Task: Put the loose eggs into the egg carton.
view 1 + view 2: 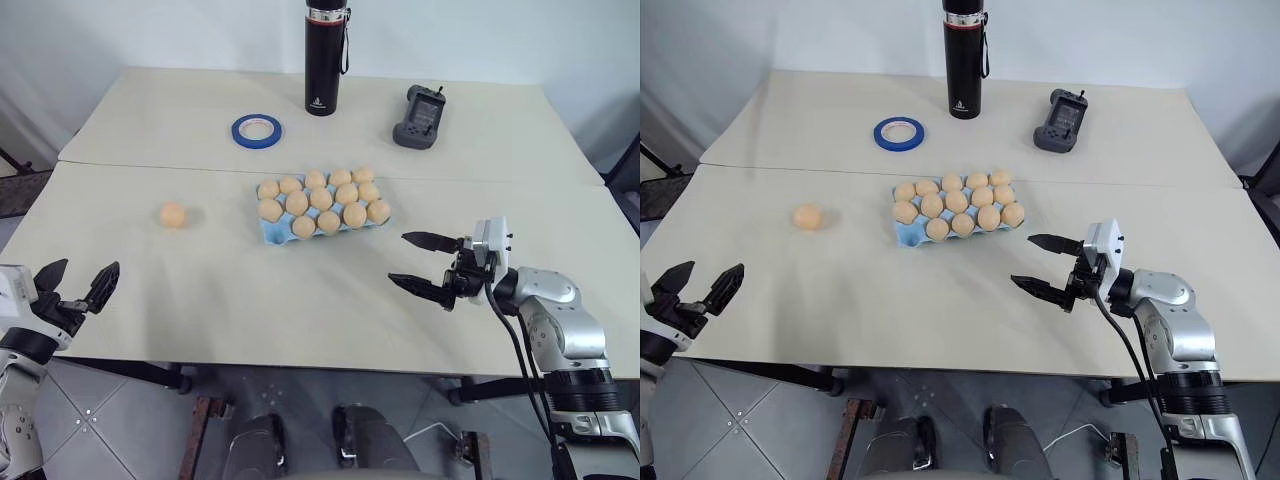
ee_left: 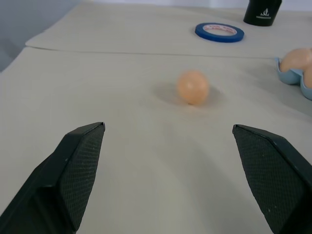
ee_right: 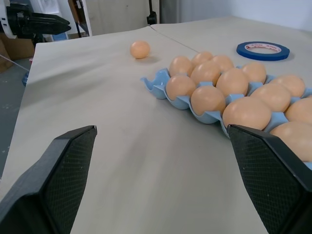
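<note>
Left gripper [image 1: 78,282]: lower left corner of the left eye view, at the near table edge; its two black fingers are spread wide with nothing between them.
Right gripper [image 1: 418,262]: right of centre in the same view, over the table, fingers spread apart and empty, tips aimed toward the frame's left.
Loose egg [image 1: 173,215]: left of centre, alone on the table, well apart from the carton and from both grippers.
Egg carton [image 1: 276,233]: centre of the frame, light blue, packed with eggs; one cup at its lower left corner shows bare.
Table [image 1: 300,310]: pale beige, two tops meeting in a seam across the upper half.
Tape ring [image 1: 257,129]: blue, upper centre-left, beyond the seam.
Flask [image 1: 324,55]: black, upright at the top centre, a strap on its right side.
Handset [image 1: 419,116]: dark grey, upper right of centre, lying flat.
Right eye view: the same layout, with the egg [image 1: 807,216] left of the carton [image 1: 910,233].
Left wrist view: the fingers [image 2: 73,175] stand wide at the lower corners; the egg [image 2: 193,87] lies between them further up, the tape ring [image 2: 219,32] at the top, a carton corner [image 2: 292,75] at the right edge.
Right wrist view: the fingers [image 3: 58,180] sit wide at the lower corners; the carton [image 3: 156,87] fills the right half, the egg [image 3: 140,49] sits upper centre-left, and the left gripper [image 3: 41,22] is in the upper left corner.
</note>
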Robot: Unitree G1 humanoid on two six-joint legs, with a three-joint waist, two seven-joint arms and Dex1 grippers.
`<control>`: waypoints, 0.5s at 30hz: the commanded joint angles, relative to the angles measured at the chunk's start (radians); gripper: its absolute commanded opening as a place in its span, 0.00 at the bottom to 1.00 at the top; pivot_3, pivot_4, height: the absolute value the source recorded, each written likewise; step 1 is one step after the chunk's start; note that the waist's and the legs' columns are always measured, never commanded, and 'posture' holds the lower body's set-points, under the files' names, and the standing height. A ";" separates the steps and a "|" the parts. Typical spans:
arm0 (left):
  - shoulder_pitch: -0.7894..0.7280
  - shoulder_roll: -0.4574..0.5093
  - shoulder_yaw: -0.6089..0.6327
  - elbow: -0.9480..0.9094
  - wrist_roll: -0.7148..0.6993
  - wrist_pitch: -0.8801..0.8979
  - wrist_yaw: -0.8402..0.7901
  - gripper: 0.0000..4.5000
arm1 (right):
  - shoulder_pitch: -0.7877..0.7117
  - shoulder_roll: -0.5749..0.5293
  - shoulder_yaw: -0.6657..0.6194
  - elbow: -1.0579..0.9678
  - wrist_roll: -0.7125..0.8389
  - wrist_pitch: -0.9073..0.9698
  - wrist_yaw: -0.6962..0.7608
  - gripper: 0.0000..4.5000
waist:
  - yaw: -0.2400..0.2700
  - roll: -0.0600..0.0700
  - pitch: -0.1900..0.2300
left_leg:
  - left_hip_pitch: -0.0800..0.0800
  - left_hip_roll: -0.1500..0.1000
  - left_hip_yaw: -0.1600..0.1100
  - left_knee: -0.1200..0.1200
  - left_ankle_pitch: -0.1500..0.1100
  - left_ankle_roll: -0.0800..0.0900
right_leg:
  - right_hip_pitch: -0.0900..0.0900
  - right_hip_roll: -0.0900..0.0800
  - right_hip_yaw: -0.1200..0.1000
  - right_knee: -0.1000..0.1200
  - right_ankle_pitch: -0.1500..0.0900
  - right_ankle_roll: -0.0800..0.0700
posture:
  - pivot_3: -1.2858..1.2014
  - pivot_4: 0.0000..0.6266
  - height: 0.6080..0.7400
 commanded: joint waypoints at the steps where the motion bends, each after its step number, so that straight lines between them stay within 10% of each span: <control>1: -0.078 0.028 -0.047 0.032 0.011 -0.037 0.009 0.99 | -0.021 0.009 0.004 -0.003 -0.003 -0.017 0.009 1.00 | 0.001 0.000 0.000 | 0.000 0.000 0.000 0.000 0.000 0.000 | 0.000 0.000 0.000 0.000 0.000 0.000 | 0.52 0.24 1.00; 15: -0.711 0.070 -0.331 0.814 0.205 -0.257 0.020 0.99 | 0.017 0.015 -0.009 -0.051 -0.012 -0.019 -0.036 1.00 | 0.001 0.000 0.000 | -0.003 0.002 0.003 0.000 0.004 0.000 | -0.003 0.004 0.000 0.000 0.000 0.002 | 0.52 0.24 1.00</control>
